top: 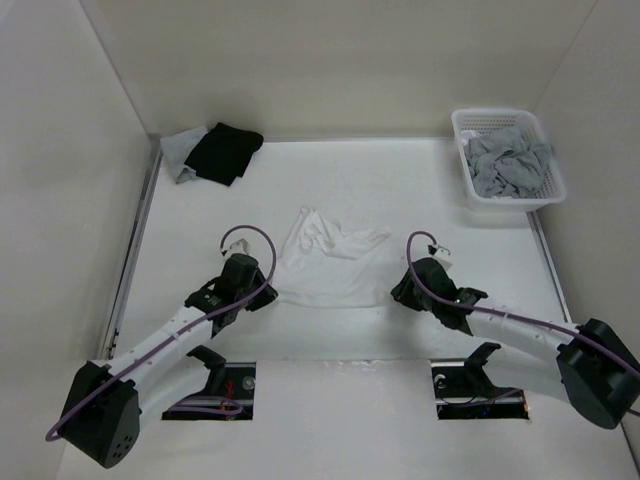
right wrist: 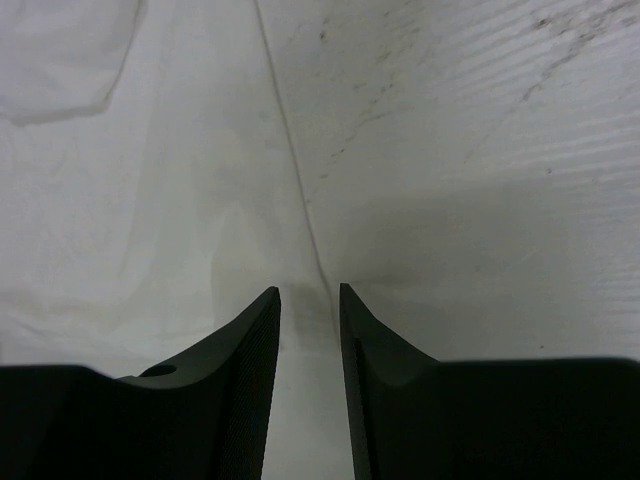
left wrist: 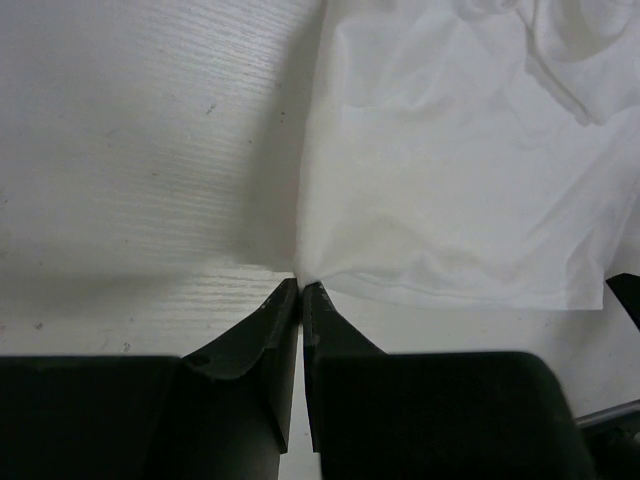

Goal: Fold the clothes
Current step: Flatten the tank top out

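The clothes, a thin white sleeveless undershirt, lie rumpled in the middle of the table. My left gripper is at the shirt's near left corner. In the left wrist view the left gripper is shut on that corner of the shirt. My right gripper is at the shirt's near right edge. The right wrist view shows the right gripper with its jaws a little apart, down over the fabric, straddling the shirt's right edge.
A white plastic basket with grey garments stands at the back right. A black cloth on a pale grey cloth lies at the back left. Pale walls close in the table's left, back and right.
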Tool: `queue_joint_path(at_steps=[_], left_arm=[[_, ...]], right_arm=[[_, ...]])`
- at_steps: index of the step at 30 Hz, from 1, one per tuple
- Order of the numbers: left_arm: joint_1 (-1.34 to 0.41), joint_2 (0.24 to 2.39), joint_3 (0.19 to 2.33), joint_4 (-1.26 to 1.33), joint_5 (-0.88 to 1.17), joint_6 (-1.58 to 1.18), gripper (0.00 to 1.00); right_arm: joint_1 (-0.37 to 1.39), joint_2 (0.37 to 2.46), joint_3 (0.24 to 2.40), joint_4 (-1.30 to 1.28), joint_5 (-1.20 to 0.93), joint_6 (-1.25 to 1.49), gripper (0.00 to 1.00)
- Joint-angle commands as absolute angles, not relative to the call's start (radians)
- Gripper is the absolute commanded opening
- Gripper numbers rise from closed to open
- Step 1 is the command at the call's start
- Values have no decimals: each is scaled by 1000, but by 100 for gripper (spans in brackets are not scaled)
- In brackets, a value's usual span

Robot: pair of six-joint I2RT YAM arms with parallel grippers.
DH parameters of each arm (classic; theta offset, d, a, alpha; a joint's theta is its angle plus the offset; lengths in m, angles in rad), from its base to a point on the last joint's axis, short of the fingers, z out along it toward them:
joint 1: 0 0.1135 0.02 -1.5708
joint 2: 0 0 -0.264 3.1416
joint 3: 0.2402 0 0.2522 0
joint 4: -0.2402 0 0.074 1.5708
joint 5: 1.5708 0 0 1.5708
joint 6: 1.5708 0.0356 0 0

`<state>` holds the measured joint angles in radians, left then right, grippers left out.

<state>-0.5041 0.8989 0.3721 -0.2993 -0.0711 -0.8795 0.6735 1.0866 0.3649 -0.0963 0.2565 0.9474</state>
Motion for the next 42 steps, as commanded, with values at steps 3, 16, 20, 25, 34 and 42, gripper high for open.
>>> queue_joint_path(at_steps=[3, 16, 20, 25, 34, 42], left_arm=[[-508, 913, 360, -213, -43, -871, 5], [-512, 881, 371, -196, -46, -868, 5], [-507, 881, 374, -193, -41, -868, 5], [-495, 850, 402, -192, -44, -867, 5], [-456, 713, 780, -130, -152, -802, 3], [-469, 669, 1058, -117, -221, -795, 4]], right_arm=[[719, 1055, 382, -156, 227, 1028, 34], [720, 1109, 387, -192, 230, 1068, 32], [720, 1149, 405, -170, 232, 1066, 29], [699, 1125, 411, -132, 236, 1028, 1], [708, 704, 757, -291, 351, 767, 1], [843, 666, 1103, -295, 452, 626, 2]])
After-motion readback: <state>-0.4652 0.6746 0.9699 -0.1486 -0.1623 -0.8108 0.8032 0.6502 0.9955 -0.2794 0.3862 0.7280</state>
